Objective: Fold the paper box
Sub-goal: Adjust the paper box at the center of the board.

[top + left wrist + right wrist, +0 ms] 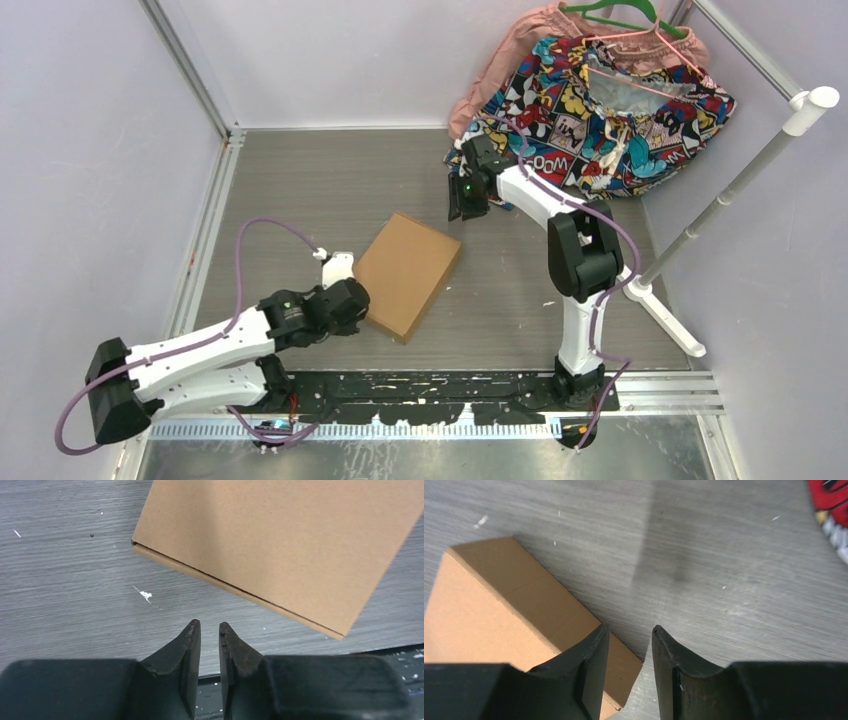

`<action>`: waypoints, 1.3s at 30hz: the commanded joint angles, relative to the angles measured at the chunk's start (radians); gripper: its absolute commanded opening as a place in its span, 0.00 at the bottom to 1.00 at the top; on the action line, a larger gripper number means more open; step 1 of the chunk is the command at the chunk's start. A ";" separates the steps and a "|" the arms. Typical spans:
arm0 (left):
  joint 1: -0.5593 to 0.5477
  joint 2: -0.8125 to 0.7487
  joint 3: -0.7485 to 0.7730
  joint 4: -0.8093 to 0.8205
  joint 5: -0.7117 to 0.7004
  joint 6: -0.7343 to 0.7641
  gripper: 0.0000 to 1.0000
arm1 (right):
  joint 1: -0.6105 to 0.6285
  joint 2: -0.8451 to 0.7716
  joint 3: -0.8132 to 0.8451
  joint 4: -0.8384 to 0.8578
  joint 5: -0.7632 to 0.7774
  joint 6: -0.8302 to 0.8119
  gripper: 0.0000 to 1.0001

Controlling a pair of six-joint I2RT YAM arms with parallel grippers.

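The paper box (pixel 408 272) is a plain brown, shallow cardboard mailer, closed and lying flat on the grey table at an angle. My left gripper (pixel 360 305) sits low just off its near-left edge, not touching it. In the left wrist view the box (pixel 280 545) lies ahead of the left gripper (pixel 210 625), whose jaws stand a narrow gap apart with nothing between them. My right gripper (pixel 463 210) hangs above the table past the box's far-right corner. In the right wrist view the right gripper (pixel 629 628) is open and empty, the box (pixel 499 610) below and to its left.
A colourful comic-print cloth (pixel 610 110) and a pink garment on a green hanger (pixel 610 15) lie at the back right, the cloth's edge (pixel 831 500) showing in the right wrist view. A white pole stand (pixel 730 190) leans at the right. Metal frame rails (pixel 205 230) border the table.
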 commanded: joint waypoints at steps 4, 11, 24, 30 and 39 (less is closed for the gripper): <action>0.238 0.111 -0.095 0.269 0.097 0.029 0.15 | 0.069 -0.111 -0.150 0.060 -0.034 -0.004 0.42; 0.389 0.270 0.007 0.348 0.134 0.172 0.14 | 0.148 -0.306 -0.407 0.137 0.013 0.025 0.41; 0.441 0.636 0.278 0.420 0.246 0.285 0.09 | 0.203 -0.548 -0.599 0.158 0.144 0.115 0.44; 0.469 0.324 0.212 0.276 0.137 0.321 0.74 | 0.062 -0.752 -0.622 0.131 0.266 0.122 0.99; 0.486 -0.144 0.192 0.165 -0.073 0.409 1.00 | 0.003 -1.309 -0.869 0.436 0.720 -0.105 1.00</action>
